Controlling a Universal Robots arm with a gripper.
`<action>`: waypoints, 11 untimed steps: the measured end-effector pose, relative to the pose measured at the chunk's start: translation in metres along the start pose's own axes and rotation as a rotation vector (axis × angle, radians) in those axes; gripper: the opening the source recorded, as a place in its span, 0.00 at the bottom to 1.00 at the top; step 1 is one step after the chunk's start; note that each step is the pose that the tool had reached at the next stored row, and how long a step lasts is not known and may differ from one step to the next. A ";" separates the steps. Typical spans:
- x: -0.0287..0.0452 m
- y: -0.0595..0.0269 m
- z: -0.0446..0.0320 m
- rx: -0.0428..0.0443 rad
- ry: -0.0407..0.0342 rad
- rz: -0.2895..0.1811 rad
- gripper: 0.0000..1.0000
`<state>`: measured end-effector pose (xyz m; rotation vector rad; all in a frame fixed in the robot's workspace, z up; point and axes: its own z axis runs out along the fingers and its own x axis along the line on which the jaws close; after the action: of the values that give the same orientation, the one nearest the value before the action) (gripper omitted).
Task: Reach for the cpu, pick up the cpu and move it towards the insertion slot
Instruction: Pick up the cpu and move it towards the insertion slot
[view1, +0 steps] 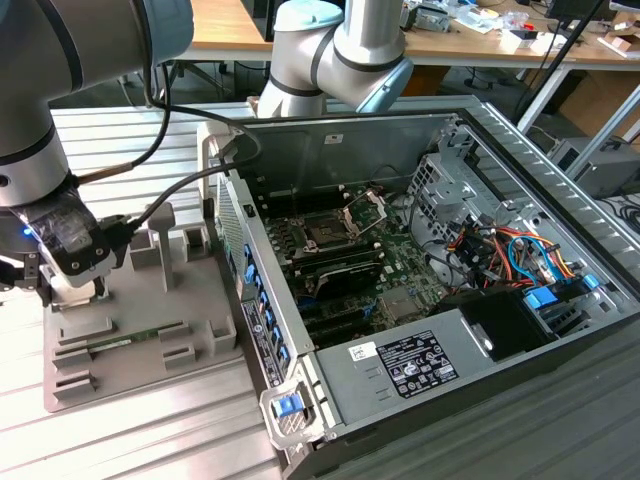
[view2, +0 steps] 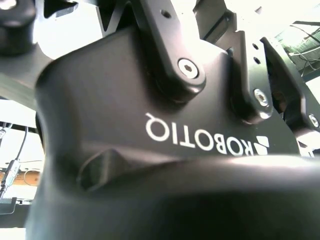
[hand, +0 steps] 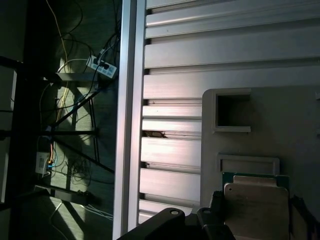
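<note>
Over the gray fixture (hand: 300, 150), the hand (hand: 258, 204) straddles the cpu (hand: 257, 212), grip impossible to tell.

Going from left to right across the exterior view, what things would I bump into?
dark robot tool → flat grey plastic holder tray → small blue plastic latch → square dark insertion slot with silver frame → white rectangular label → bundle of blue and orange cables

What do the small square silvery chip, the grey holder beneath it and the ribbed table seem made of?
The square cpu: metal top with a dull brushed sheen, and a green board edge. The grey holder: probably matte plastic, no glare. The table: likely aluminium slats, with bright reflections.
</note>
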<state>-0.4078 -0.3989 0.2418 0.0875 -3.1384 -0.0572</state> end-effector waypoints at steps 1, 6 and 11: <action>0.0000 0.0000 -0.0002 0.0000 0.0001 0.000 0.55; 0.0000 0.0000 -0.0010 0.0000 0.0001 0.000 0.55; 0.0000 0.0001 -0.0022 0.0001 0.0001 0.000 0.55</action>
<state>-0.4079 -0.3989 0.2440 0.0875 -3.1383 -0.0571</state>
